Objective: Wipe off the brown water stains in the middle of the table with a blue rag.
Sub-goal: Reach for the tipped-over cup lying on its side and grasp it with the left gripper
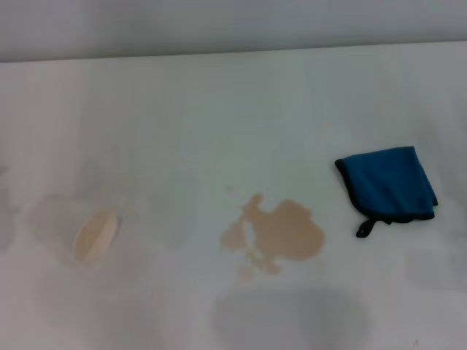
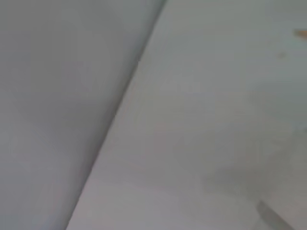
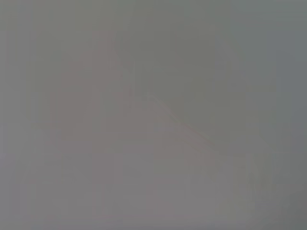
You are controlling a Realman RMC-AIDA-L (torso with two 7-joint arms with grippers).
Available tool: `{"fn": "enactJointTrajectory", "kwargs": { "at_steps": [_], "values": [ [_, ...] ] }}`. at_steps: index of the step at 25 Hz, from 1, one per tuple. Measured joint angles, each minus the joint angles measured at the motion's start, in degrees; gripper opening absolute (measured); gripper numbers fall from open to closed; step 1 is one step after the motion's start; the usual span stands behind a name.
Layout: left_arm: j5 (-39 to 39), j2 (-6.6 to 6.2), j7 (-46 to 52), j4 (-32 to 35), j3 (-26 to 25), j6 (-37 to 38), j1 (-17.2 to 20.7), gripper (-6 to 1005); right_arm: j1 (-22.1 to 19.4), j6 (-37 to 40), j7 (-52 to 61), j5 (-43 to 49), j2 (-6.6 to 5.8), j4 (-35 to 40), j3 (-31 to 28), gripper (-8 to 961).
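**Stain and rag lie untouched on the desk; no gripper is seen**

Neither gripper is shown in any view, so places cannot be given from a gripper, and how far either is open, or what it has hold of, cannot be told. Places are given across the head view instead.

The desk [image 1: 182, 117] is seen as a plain white surface filling almost the whole head view, with its far edge near the top. The stain [image 1: 281, 233] is spread as a light tan, irregular blotch near the middle, a little toward the robot's right, with small splotches along its near and left edges. The rag [image 1: 388, 184] lies flat to the right of the stain and slightly farther back, apart from it, with bare desk between them. Dark edging is seen along the rag's border, and a short black loop tag sticks out at its near left corner, toward the stain.

A cup [image 1: 93, 235] lies on its side well to the left of the stain, its mouth turned toward the camera and a tan inside showing. Nothing is seen lying between rag and stain.

In the left wrist view only pale desk surface, a grey band beside it, tan flecks near one edge and part of a grey object at the lower right corner are shown. In the right wrist view nothing can be made out.
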State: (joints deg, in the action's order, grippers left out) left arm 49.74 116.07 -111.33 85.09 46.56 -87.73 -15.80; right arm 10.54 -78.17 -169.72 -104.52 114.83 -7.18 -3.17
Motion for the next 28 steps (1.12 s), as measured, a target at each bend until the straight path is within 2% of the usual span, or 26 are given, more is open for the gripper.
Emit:
{"fn": "enactJointTrajectory", "kwargs": {
  "at_steps": [3, 8, 11, 17, 28],
  "values": [
    [-0.63, -1.16, -0.13, -0.89, 3.58, 0.26, -1.18, 875, -0.80, -1.01, -0.01, 0.03, -0.04, -0.74, 0.10, 827],
    [-2.80, -1.58, -0.84, -2.95, 8.56, 0.38, -3.10, 875, -1.63, -1.51, -0.02, 0.09, -0.13, -1.92, 0.10, 827],
    [-5.64, -1.27, -1.86, -5.11, 10.37, 0.58, -4.86, 875, -1.87, -1.56, -0.12, 0.11, -0.14, -2.57, 0.15, 827],
    [-9.22, -0.02, -4.32, -8.83, 10.86, 0.75, -7.55, 875, -2.22, -1.61, -0.16, 0.19, -0.14, -2.88, 0.84, 827],
    [-10.55, 0.32, -4.91, -14.25, 16.96, 2.63, -11.21, 874, -2.29, -2.62, -0.17, 0.20, -0.14, -3.09, 0.89, 826]
  ]
}}
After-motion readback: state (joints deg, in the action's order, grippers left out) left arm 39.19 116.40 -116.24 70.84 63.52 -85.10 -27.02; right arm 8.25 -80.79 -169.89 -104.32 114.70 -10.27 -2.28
